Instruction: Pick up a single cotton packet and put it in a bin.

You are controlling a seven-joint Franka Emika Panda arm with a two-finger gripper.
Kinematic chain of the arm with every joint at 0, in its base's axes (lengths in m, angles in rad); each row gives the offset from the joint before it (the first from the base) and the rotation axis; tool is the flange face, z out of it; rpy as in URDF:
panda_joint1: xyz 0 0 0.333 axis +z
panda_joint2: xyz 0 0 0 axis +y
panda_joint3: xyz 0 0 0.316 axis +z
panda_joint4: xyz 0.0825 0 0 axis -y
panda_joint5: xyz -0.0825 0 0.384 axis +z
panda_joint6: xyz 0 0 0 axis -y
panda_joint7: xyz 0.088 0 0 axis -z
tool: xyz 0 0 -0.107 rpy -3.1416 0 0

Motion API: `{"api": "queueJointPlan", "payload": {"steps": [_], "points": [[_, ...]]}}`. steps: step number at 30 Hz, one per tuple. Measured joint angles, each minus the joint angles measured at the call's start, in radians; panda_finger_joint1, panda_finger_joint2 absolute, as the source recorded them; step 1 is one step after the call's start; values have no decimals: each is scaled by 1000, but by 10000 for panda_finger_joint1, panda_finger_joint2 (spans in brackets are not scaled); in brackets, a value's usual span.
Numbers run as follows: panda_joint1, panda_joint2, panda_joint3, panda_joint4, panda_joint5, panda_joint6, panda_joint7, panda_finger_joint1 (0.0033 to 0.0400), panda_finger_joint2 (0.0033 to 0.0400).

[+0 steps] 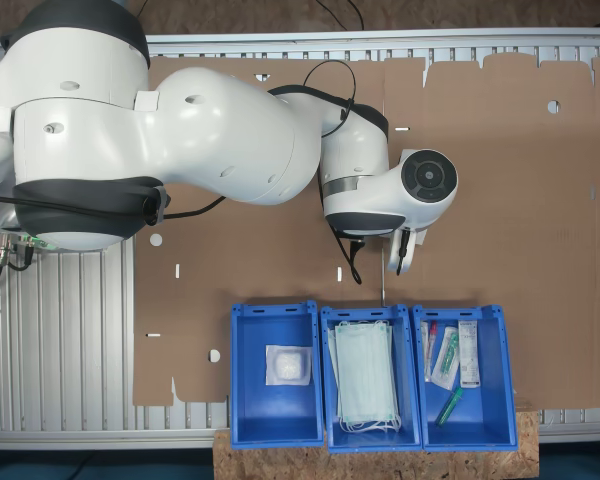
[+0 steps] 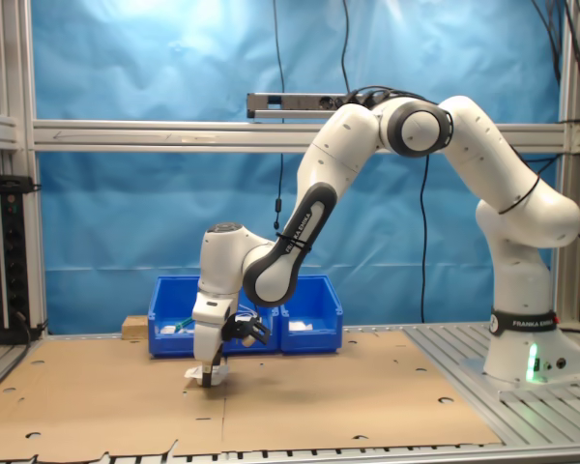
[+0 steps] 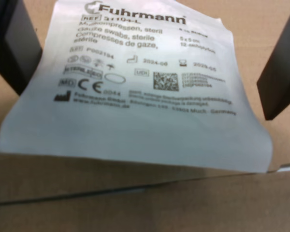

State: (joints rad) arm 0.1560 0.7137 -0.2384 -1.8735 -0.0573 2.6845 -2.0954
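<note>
The cotton packet, a flat white square with dark print, lies on the brown cardboard between my two dark fingers. My gripper is open, one finger standing at each side edge of the packet. In the second exterior view the gripper points straight down at the cardboard, and the packet shows as a white sliver beside its tips. The bin is blue and holds a white square packet. It is the one at the first exterior view's left, apart from the gripper.
Three blue bins stand in a row at the cardboard's edge. The middle bin holds pale green face masks, and the third bin holds syringes and slim packets. A chipboard slab lies under them. The arm's base stands on slotted metal.
</note>
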Motion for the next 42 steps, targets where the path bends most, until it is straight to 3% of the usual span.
{"api": "queueJointPlan", "payload": {"steps": [31,32,33,34,38,39,42], "points": [[0,0,0,0,0,0,-1,400,400],[0,0,0,0,0,0,-1,357,357],[0,0,0,0,0,0,-1,357,357],[0,0,0,0,0,0,-1,271,271],[0,0,0,0,0,0,-1,271,271],[0,0,0,0,0,0,-1,176,176],[0,0,0,0,0,0,-1,176,176]]}}
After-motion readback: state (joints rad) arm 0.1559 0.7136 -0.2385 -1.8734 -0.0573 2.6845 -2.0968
